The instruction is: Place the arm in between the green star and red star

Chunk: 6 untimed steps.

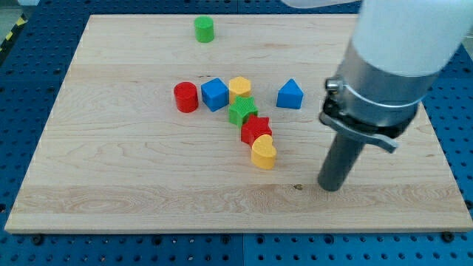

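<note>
The green star (242, 111) lies near the board's middle. The red star (256, 129) touches it on its lower right. My tip (330, 186) rests on the board well to the right of both stars and a little below them, apart from every block. The dark rod hangs from the grey and white arm at the view's upper right.
A yellow heart (263, 154) touches the red star from below. A yellow block (239, 87), a blue cube (214, 94) and a red cylinder (185, 97) sit above and left of the green star. A blue triangular block (290, 94) and a green cylinder (204, 29) stand apart. The wooden board (111, 185) ends near the view's bottom.
</note>
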### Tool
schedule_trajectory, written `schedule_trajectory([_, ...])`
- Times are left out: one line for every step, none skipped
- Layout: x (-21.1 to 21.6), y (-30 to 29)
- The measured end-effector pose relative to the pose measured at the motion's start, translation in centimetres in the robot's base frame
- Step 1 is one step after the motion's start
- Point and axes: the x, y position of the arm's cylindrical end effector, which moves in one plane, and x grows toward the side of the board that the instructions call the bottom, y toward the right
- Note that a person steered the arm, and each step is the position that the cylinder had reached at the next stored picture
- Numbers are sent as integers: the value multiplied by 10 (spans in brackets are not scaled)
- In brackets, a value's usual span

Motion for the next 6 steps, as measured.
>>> schedule_trajectory([0, -28])
schedule_trajectory([0, -56])
schedule_trajectory([0, -82])
schedule_trajectory([-16, -99])
schedule_trajectory([-27, -101])
schedule_trajectory([-38, -107])
